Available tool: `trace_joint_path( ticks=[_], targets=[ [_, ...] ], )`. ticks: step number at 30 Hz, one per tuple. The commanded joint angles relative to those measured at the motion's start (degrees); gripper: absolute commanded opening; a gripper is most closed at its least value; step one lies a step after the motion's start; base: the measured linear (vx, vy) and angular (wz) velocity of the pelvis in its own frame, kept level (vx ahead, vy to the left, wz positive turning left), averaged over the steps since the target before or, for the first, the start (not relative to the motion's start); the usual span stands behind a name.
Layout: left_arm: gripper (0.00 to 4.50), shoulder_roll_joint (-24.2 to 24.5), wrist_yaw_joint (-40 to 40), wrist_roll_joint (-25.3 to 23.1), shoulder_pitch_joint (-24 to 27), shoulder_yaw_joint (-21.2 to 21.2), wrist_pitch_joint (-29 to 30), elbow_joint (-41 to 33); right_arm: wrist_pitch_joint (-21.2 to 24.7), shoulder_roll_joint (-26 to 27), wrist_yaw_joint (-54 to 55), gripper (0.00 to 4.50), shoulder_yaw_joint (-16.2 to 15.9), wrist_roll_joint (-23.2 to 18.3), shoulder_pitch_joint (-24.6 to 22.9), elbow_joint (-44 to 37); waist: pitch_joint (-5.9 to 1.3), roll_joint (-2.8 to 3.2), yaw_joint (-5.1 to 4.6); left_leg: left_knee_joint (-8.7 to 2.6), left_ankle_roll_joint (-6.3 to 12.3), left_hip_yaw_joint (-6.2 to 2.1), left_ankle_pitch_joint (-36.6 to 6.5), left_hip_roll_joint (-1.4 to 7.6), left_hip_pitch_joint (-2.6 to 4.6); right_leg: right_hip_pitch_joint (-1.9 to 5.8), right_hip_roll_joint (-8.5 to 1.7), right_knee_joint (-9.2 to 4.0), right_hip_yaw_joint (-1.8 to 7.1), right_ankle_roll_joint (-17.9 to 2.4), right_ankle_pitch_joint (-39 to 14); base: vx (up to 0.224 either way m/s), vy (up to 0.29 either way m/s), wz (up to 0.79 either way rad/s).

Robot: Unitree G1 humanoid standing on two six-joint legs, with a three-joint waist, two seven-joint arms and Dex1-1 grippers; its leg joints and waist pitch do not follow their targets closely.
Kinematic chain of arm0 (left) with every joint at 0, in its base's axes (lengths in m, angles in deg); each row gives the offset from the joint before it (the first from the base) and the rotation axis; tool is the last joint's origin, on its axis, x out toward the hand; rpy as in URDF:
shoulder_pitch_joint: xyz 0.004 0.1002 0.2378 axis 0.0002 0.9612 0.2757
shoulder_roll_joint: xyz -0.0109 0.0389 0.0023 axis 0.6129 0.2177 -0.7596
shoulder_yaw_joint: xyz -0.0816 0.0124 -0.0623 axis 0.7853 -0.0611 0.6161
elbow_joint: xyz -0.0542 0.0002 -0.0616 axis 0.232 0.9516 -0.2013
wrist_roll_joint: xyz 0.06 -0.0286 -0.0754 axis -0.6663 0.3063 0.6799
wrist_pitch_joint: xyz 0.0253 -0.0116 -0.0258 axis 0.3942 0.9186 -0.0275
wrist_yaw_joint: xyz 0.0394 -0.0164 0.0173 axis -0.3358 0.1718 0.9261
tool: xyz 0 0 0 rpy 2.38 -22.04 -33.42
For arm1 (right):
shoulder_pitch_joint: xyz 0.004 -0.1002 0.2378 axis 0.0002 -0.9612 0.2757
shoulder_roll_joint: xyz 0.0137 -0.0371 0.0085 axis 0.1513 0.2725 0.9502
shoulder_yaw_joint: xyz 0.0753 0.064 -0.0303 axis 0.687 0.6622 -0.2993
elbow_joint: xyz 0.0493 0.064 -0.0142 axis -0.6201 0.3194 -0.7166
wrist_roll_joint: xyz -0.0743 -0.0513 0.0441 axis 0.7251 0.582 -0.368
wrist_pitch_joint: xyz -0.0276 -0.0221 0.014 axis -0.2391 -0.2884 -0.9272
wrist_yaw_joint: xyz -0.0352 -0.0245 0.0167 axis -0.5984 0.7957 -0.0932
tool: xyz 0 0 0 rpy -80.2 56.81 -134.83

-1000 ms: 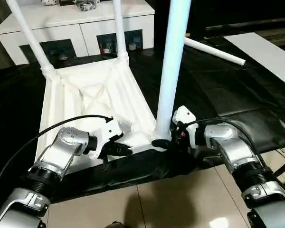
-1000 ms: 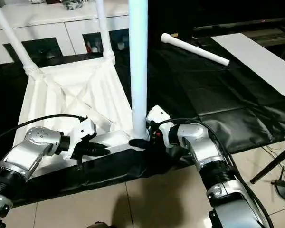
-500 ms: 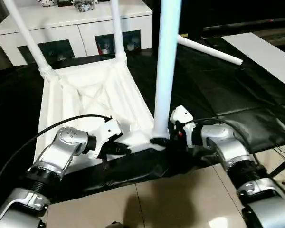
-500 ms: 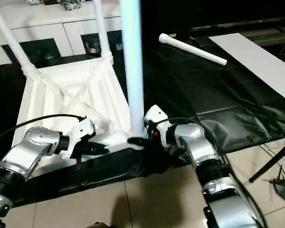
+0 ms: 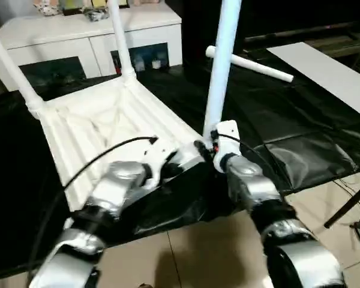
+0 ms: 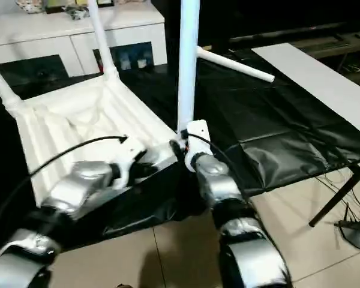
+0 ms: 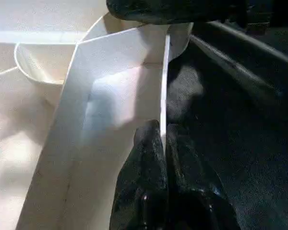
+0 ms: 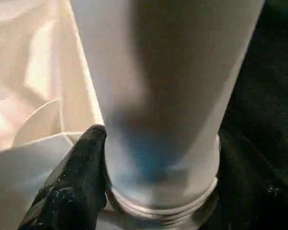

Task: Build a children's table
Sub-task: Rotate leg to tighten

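The upturned tabletop point(image 5: 102, 129) lies ribbed side up on black sheeting, two legs already standing in its far corner sockets. The third leg point(image 8: 163, 91) stands in the near socket, threads showing: screwing in seems underway. The right tool point(image 8: 134, 191) clasps its base; the left tool point(image 7: 161, 143) pinches the tabletop's rim. Next: twist further. The fourth leg point(image 5: 252, 64) lies well apart.

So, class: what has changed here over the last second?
The camera shifted; one grip changed. The left gripper still pinches the tabletop rim, the right gripper now holds the upright leg at its socket, and the spare leg still lies on the black sheet.
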Motion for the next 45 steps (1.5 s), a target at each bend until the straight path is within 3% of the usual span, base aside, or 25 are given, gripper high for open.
trace_joint_path(
  ticks=[1,3,8,12,14,15,17,19,22,25,27,29,31,33,38,45],
  targets=[
    [0.00,-1.43,8.66,-0.56,-1.55,3.05,-2.26,2.39,0.17,5.34,-3.36,2.72,-1.45,-1.88,-0.15,2.12,-3.27,-0.63,-0.49,-5.02,-1.47,-2.38,-28.45,2.49,2.21,0.71,-3.22,-5.60,1.49,-7.96,-29.86,0.000,0.000,0.00],
    [0.00,-1.43,7.96,-0.66,-1.34,2.85,-2.66,1.91,-0.08,5.40,-4.83,3.28,-1.74,-1.71,0.08,1.55,-3.42,-0.74,-0.48,-5.16,-1.08,-2.41,-27.59,2.59,1.97,0.90,-3.31,-5.48,1.53,-7.78,-29.38,0.000,0.000,0.00],
    [0.00,0.37,3.31,-0.22,0.49,1.43,-3.09,-1.41,-1.32,4.24,-6.22,3.76,-2.32,-0.32,0.45,0.73,-3.65,-0.87,-1.00,-5.55,-0.44,-2.69,-25.24,2.65,0.75,1.80,-3.55,-4.86,1.40,-8.05,-26.66,0.000,0.000,0.00],
    [0.00,4.15,-7.91,1.17,4.04,-0.97,-6.26,-6.14,-3.28,-0.63,-15.91,3.76,-5.12,0.77,-0.78,-2.88,-3.84,-0.86,-1.10,-5.33,0.58,-2.51,-23.16,2.76,0.60,1.89,-3.60,-4.50,1.55,-9.85,-22.66,0.000,0.000,0.00],
    [0.00,4.22,-8.10,1.19,4.09,-1.01,-6.42,-6.19,-3.34,-0.73,-16.07,3.76,-5.20,0.81,-0.83,-2.99,-3.95,-0.74,-1.00,-5.04,1.35,-2.10,-21.69,2.83,0.85,1.61,-3.41,-4.30,1.70,-11.14,-19.37,0.000,0.000,0.00],
    [0.00,5.04,-10.31,1.60,4.61,-1.35,-7.97,-6.71,-4.22,-1.97,-17.36,3.76,-5.98,1.54,-1.38,-4.10,-4.01,-0.78,-0.78,-4.84,1.78,-1.81,-20.71,2.82,1.25,1.37,-3.33,-4.23,1.85,-12.46,-17.70,0.000,0.000,0.00],
    [0.00,7.92,-15.59,2.31,5.48,-2.27,-10.49,-7.14,-4.44,-5.13,-22.70,3.76,-6.67,1.21,-2.64,-7.28,-4.24,-0.43,-0.15,-4.72,2.50,-1.71,-18.04,2.94,1.12,1.73,-3.51,-3.85,1.88,-12.88,-15.73,0.000,0.000,0.00],
    [0.00,9.52,-18.05,2.61,5.77,-2.68,-10.93,-7.21,-4.15,-6.75,-26.49,3.76,-7.00,0.74,-3.21,-8.80,-4.32,-0.33,0.85,-4.49,3.47,-1.20,-15.99,3.20,1.58,1.27,-2.84,-3.39,1.87,-13.92,-11.48,0.000,0.000,0.00],
    [0.00,12.24,-23.47,4.01,6.09,-2.52,-11.36,-7.65,-5.26,-10.60,-36.36,3.76,-9.54,0.33,-5.09,-12.21,-4.73,-0.30,1.41,-4.17,4.17,-1.28,-12.43,3.20,1.19,1.86,-2.90,-2.41,1.73,-14.81,-6.64,0.000,0.000,0.00],
    [0.00,14.12,-28.35,5.59,6.24,-2.32,-10.35,-8.46,-4.54,-12.88,-44.54,3.76,-11.26,-1.36,-6.47,-14.92,-5.03,-0.48,1.72,-3.56,6.71,-1.23,-8.21,3.11,0.75,2.05,-2.96,-1.82,1.62,-16.38,-1.76,0.000,0.000,0.00],
    [0.00,14.97,-30.17,5.81,6.11,-2.36,-10.45,-8.07,-4.34,-14.15,-48.71,3.76,-12.79,-1.71,-7.24,-16.31,-4.84,-0.44,2.11,-3.45,7.42,-1.18,-8.77,3.18,0.66,1.85,-2.90,-1.89,1.60,-16.32,-3.01,0.000,0.000,0.00],
    [0.00,15.77,-31.50,5.80,5.76,-2.59,-11.01,-7.00,-4.31,-15.12,-51.66,3.76,-13.95,-1.63,-7.67,-16.99,-4.54,-0.50,2.41,-3.70,6.37,-1.23,-11.73,3.30,0.75,1.69,-3.04,-2.31,1.72,-15.86,-7.51,0.000,0.000,0.00],
    [0.00,16.33,-32.07,5.43,5.30,-2.65,-11.72,-5.65,-4.70,-15.62,-52.76,3.76,-14.44,-1.00,-7.59,-16.60,-4.10,-0.35,2.62,-4.18,3.56,-1.33,-16.76,3.45,1.11,1.26,-3.07,-2.94,1.91,-14.56,-14.76,0.000,0.000,0.00],
    [0.00,16.59,-32.36,5.29,4.87,-2.54,-12.33,-4.69,-5.22,-15.62,-52.24,3.76,-14.01,-0.37,-6.96,-15.42,-3.99,-0.51,2.54,-4.43,1.65,-1.43,-19.39,3.44,1.33,1.13,-3.04,-3.12,2.05,-13.79,-17.46,0.000,0.000,0.00],
    [0.00,16.79,-33.22,5.27,4.58,-2.33,-12.36,-4.40,-5.25,-15.76,-52.00,3.76,-13.81,-0.17,-6.28,-14.46,-4.02,-0.58,2.34,-4.65,0.50,-1.61,-20.27,3.36,1.16,1.20,-3.16,-3.15,2.14,-13.10,-17.89,0.000,0.000,0.00],
    [0.00,16.95,-33.61,5.04,4.33,-2.14,-13.08,-3.56,-5.65,-16.43,-52.65,3.05,-14.53,1.07,-6.29,-13.66,-4.42,-0.64,2.61,-4.09,2.72,-1.40,-15.08,3.28,0.85,1.43,-3.11,-2.54,2.09,-14.51,-11.85,0.000,0.000,0.00]
  ],
)
